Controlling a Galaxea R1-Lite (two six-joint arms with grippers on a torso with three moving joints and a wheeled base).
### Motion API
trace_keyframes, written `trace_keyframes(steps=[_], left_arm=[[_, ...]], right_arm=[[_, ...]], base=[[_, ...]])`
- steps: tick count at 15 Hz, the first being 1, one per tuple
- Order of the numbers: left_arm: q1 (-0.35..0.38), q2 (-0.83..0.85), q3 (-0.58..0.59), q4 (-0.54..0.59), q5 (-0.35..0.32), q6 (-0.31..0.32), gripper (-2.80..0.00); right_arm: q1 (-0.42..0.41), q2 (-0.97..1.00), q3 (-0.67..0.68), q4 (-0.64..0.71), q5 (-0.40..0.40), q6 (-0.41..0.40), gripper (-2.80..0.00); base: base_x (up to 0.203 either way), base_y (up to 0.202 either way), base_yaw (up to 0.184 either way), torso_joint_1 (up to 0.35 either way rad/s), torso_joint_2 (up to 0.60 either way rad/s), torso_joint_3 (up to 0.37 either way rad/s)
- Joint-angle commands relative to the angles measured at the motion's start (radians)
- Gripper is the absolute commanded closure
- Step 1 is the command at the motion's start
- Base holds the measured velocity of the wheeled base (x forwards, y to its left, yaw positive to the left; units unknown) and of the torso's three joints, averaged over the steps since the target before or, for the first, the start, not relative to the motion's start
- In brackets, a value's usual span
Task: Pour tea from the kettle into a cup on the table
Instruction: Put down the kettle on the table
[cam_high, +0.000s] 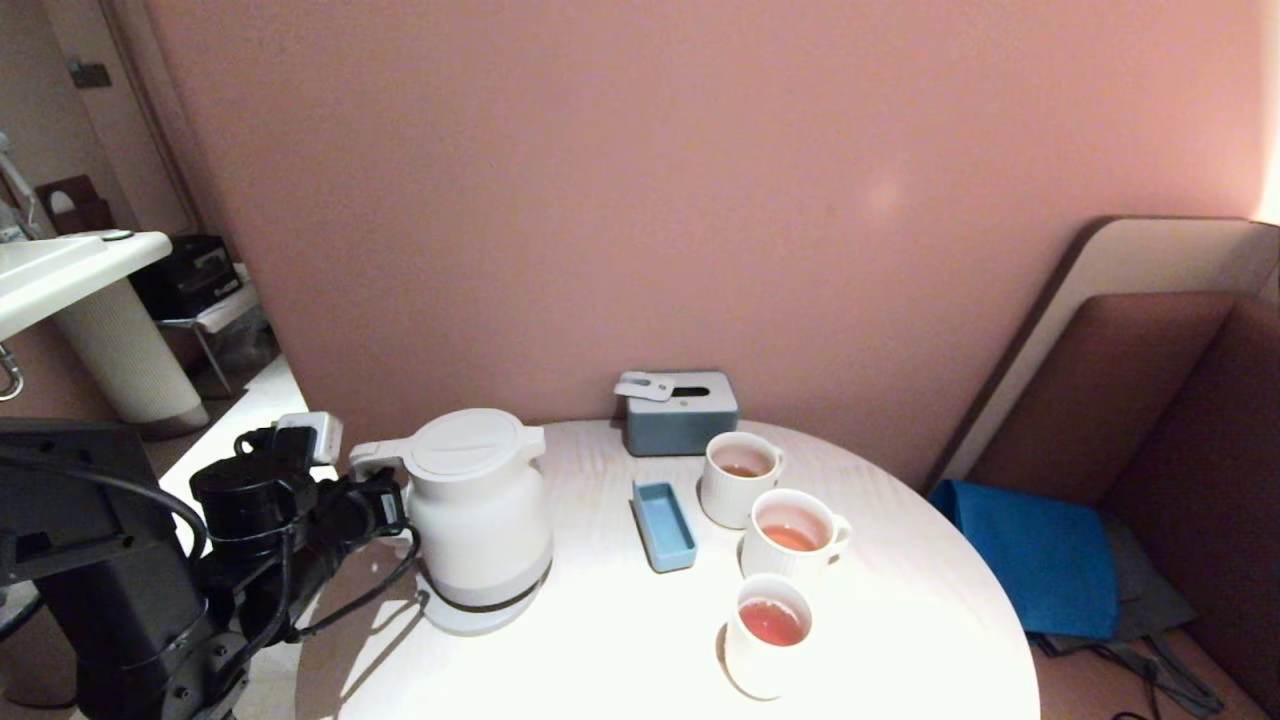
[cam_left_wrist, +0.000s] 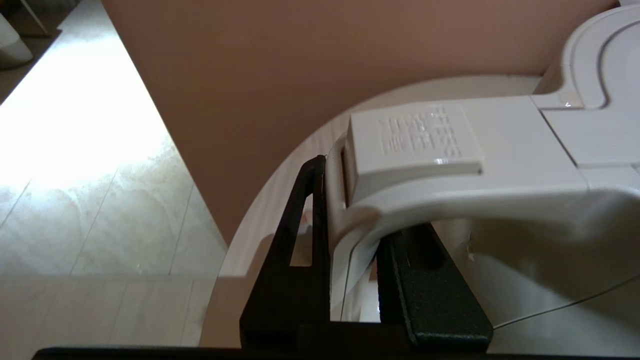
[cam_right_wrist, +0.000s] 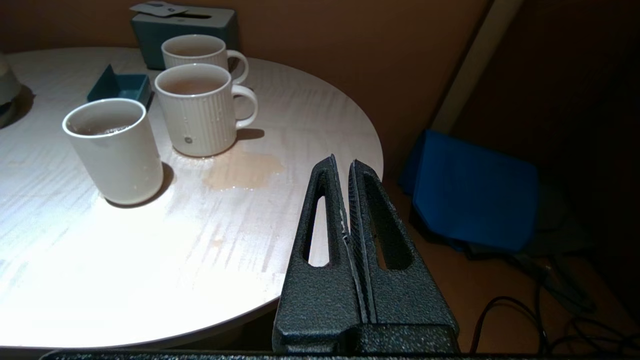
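From the head camera, I see the round table (cam_high: 600, 640) with the white kettle (cam_high: 478, 510) at about nine o'clock on its top, held just above its base. My left gripper (cam_high: 385, 505) reaches in from the kettle's nine o'clock side and clamps the loop handle. Three white cups run from centre toward five o'clock: the far cup (cam_high: 738, 478), the middle cup (cam_high: 790, 535) and the near cup (cam_high: 765, 635), each showing orange-red tea (cam_high: 770, 622). A blue tray (cam_high: 664, 524) lies between kettle and cups; a grey box (cam_high: 680, 412) sits at twelve o'clock.

The left wrist camera shows the black fingers (cam_left_wrist: 300, 250) narrowed around the handle (cam_left_wrist: 450, 165), one each side.

The right wrist camera shows my right gripper (cam_right_wrist: 349, 172) pressed shut, parked off the table's edge, and a tea puddle (cam_right_wrist: 242, 171) beside the middle cup.

My worry: the cups already hold tea, so pouring risks overflow, and the heavy kettle could pivot in this thin grip
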Motion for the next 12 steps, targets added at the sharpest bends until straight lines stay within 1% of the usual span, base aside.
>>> trace_keyframes(steps=[1, 4, 8, 12], left_arm=[[0.003, -0.057, 0.019, -0.003, 0.001, 0.005, 0.00], [0.002, -0.082, 0.047, -0.003, 0.001, 0.038, 0.00], [0.003, -0.070, 0.064, -0.009, 0.001, 0.038, 0.00], [0.009, -0.037, 0.032, -0.011, 0.001, 0.038, 0.00]], right_arm=[[0.001, 0.001, 0.000, 0.000, 0.001, -0.001, 0.00], [-0.001, 0.001, 0.000, 0.000, 0.001, -0.001, 0.00], [-0.001, 0.001, 0.000, 0.000, 0.001, -0.001, 0.00], [-0.001, 0.001, 0.000, 0.000, 0.001, -0.001, 0.00]], base=[[0.000, 0.000, 0.000, 0.000, 0.00, 0.000], [0.000, 0.000, 0.000, 0.000, 0.00, 0.000], [0.000, 0.000, 0.000, 0.000, 0.00, 0.000], [0.000, 0.000, 0.000, 0.000, 0.00, 0.000]])
